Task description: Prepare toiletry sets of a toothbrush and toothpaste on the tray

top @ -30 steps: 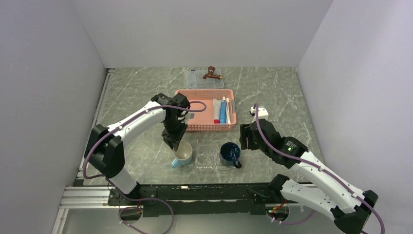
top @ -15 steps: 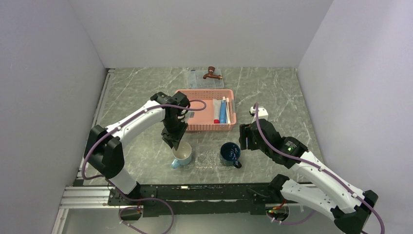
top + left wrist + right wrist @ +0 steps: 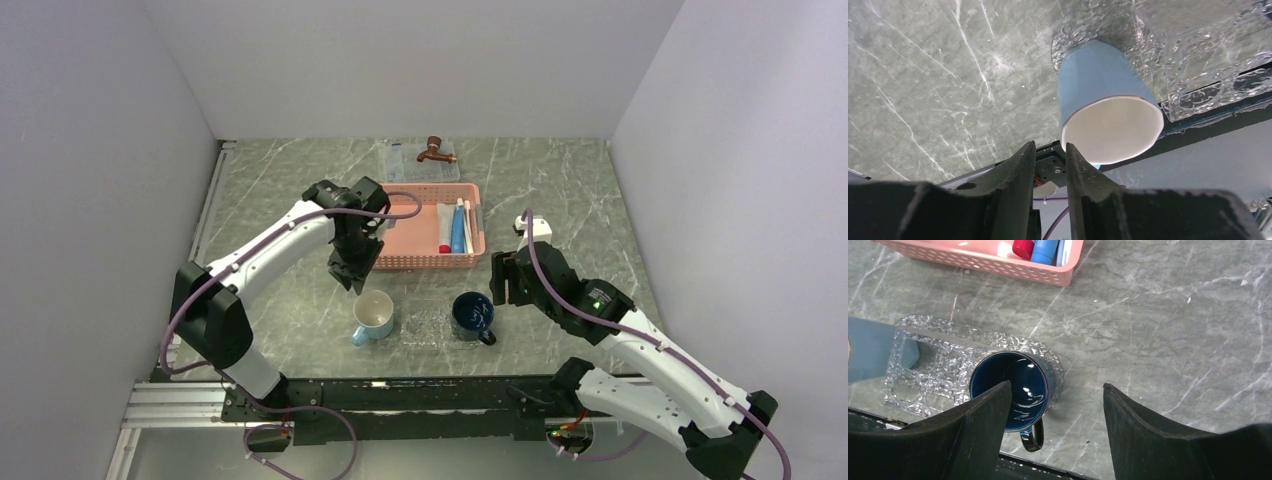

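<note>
The left claw [image 3: 352, 283] has risen off the pale cup [image 3: 374, 317]; the tray [image 3: 428, 322], just right of the cup, has no set yet.
Top view: the claw now hangs behind the cup, near the pink basket [image 3: 430, 262] that holds toothpaste [image 3: 457, 230] and toothbrush [image 3: 467, 222]. Left wrist: its fingers [image 3: 1023, 165] are slightly apart, empty. Right wrist: the right claw [image 3: 1056, 386] is wide apart, empty, over the dark mug [image 3: 1010, 382].

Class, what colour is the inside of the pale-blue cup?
White; the cup shows best in the left wrist view.

Left tool [image 3: 1049, 152] stands slightly parted, right tool [image 3: 1056, 390] gapes wide.
</note>
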